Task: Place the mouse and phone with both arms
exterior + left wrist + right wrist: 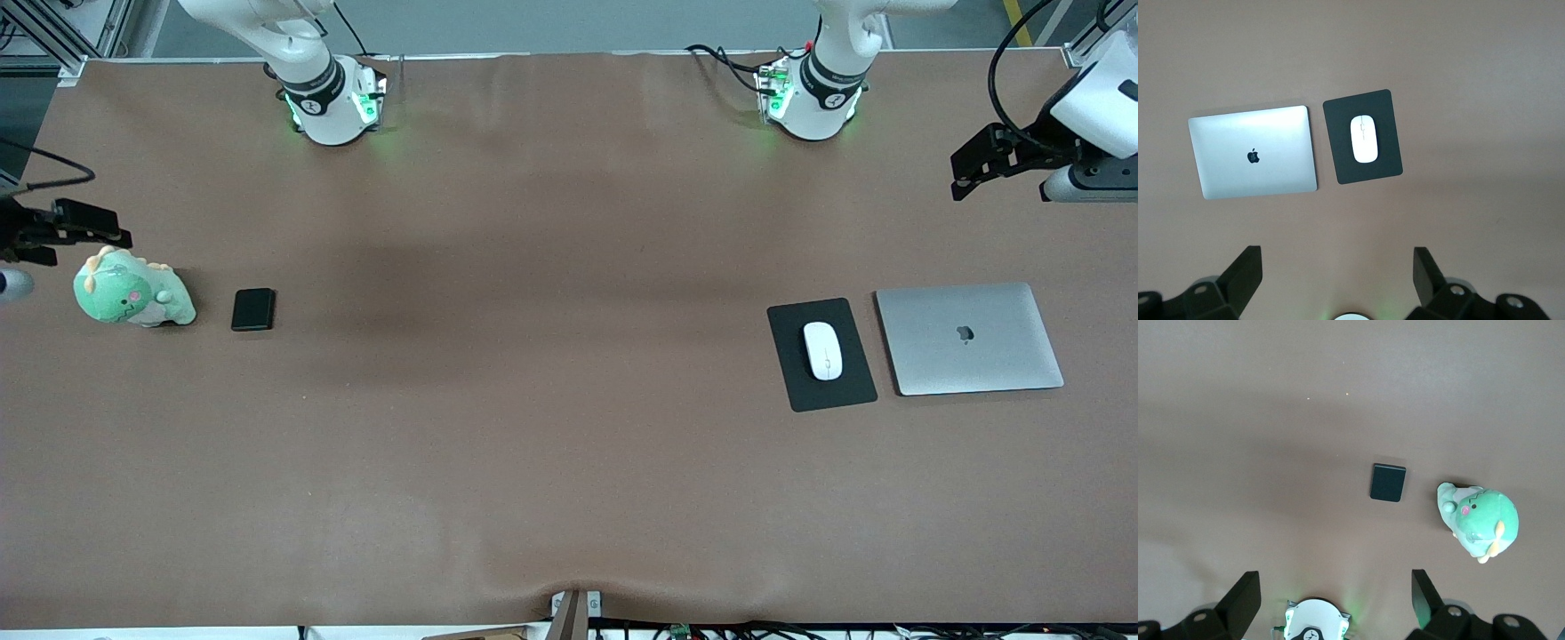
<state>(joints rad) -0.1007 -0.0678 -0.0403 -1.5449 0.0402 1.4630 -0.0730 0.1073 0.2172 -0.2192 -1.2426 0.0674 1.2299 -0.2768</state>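
Neither pickup has begun — both arms wait high at the worktop's (569,462) ends. The mouse (822,350) lies on the black mouse pad (800,382), just beside the closed silver laptop (969,356) and toward the left arm's end. The phone (253,309) lies flat on the bare worktop toward the right arm's end, just beside a green plush toy (132,297) — well apart from the laptop.

The left tool (965,173) hangs over the worktop's edge near the laptop, fingers spread wide and empty. The right tool (80,229) hovers high above the worktop near the plush toy, fingers likewise apart and holding nothing.

The next move probably calls for each arm to swing inward and descend: left over the mouse, right over the phone, keeping clear of the plush toy.
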